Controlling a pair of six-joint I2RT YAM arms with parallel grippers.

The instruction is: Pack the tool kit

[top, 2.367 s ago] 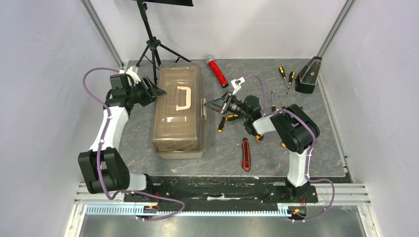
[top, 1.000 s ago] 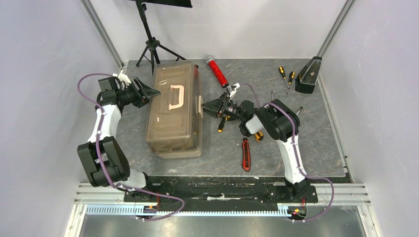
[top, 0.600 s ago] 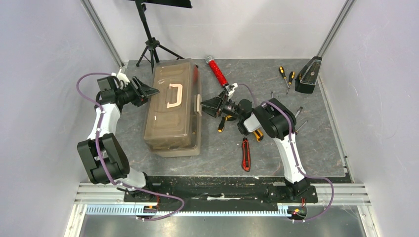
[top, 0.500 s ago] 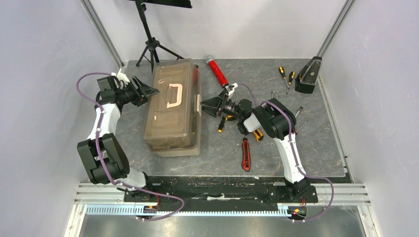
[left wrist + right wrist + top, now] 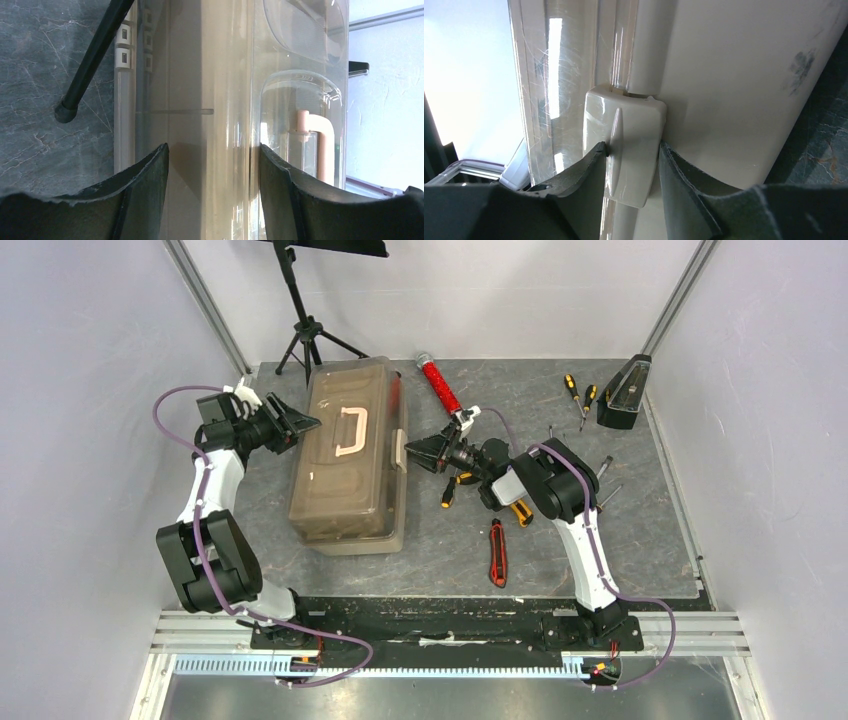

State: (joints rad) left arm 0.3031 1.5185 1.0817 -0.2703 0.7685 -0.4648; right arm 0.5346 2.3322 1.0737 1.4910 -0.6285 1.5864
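The tan translucent toolbox (image 5: 345, 480) lies shut on the mat, its cream lid handle (image 5: 347, 432) facing up. My right gripper (image 5: 415, 450) is at the box's right side. In the right wrist view both fingers of the right gripper (image 5: 631, 146) press on the cream latch (image 5: 629, 125). My left gripper (image 5: 303, 424) holds the box at its hinge side, and in the left wrist view the left gripper (image 5: 212, 150) has the box's top edge between its fingers. A red utility knife (image 5: 497, 552) and a black-orange screwdriver (image 5: 452, 490) lie loose on the mat.
Two more screwdrivers (image 5: 578, 395) lie at the back right beside the black metronome (image 5: 624, 392). A red glittery cylinder (image 5: 438, 385) lies behind the right gripper. A black tripod (image 5: 305, 335) stands at the back left, with one leg (image 5: 95, 55) close to the box's hinges.
The right jaws have widened and now sit on the latch. The toolbox has slid and turned a little to the left. The left gripper has moved a little to the left with the box.
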